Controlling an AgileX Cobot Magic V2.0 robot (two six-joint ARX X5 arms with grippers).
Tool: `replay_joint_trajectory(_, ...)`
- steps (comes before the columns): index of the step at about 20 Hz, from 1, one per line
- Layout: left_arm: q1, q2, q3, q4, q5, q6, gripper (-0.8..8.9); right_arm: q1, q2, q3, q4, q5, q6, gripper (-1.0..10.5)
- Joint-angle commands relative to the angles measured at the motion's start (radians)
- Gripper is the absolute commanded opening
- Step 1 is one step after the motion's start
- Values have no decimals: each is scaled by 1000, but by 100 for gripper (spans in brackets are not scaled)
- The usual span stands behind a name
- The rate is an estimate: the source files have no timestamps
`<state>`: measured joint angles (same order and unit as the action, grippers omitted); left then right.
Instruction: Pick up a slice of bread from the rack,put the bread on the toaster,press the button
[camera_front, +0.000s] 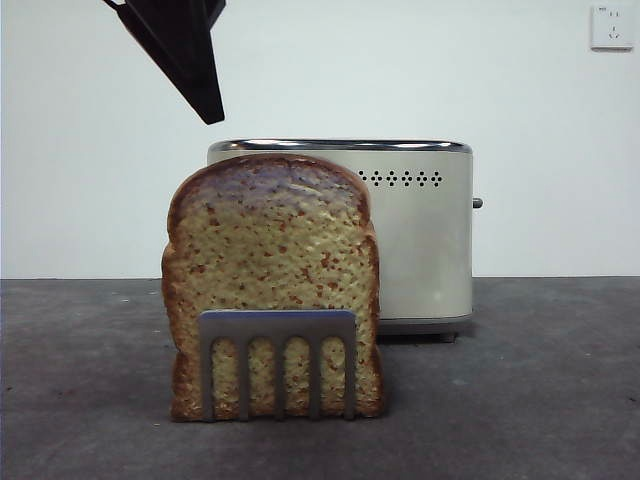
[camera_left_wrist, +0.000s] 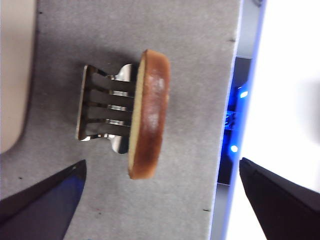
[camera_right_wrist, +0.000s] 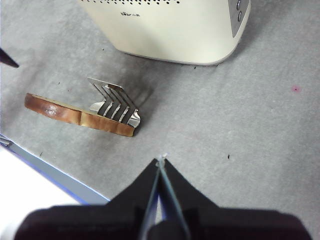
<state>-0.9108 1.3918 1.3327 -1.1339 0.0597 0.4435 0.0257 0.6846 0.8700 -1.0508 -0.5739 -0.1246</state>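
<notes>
Pick-up step: the left tool (camera_left_wrist: 160, 200), jaws wide, is hovering above the slice of bread (camera_front: 272, 285) in the rack (camera_front: 278, 362); next, descending to straddle the crust. The right tool (camera_right_wrist: 161, 165), jaws closed, is waiting.

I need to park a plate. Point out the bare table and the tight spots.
Bare grey table lies on the button side of the toaster, and some on the bread's other side. Crowded: the slice of bread in the rack stands close before the toaster, with the left end effector open above it.
</notes>
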Motion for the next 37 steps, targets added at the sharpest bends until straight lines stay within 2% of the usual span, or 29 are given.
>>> replay_joint_trajectory(1, -11, 20, 0, 8, -8, 37, 784, 1, -1, 3, 2, -3, -13, -2)
replay_joint_trajectory(6, -11, 90, 0, 65, -8, 36, 777, 1, -1, 3, 2, -2, -20, -2)
replay_joint_trajectory(7, -11, 108, 0, 67, -9, 36, 745, 1, -1, 3, 2, -2, -20, -2)
replay_joint_trajectory(16, -11, 155, 0, 81, -34, 37, 159, 1, -1, 3, 3, -2, -34, -2)
replay_joint_trajectory(17, -11, 155, 0, 81, -34, 40, 108, 1, -1, 3, 3, -2, -34, -2)
replay_joint_trajectory(21, -11, 155, 0, 85, -34, 49, 12, 1, -1, 3, 3, -2, -34, -2)
replay_joint_trajectory(33, -11, 155, 1, 107, -34, 63, -8, 1, -1, 3, 3, -1, -35, -2)
replay_joint_trajectory(37, -11, 154, 52, 76, -39, 70, -8, 1, -1, 3, 2, 5, -35, -2)
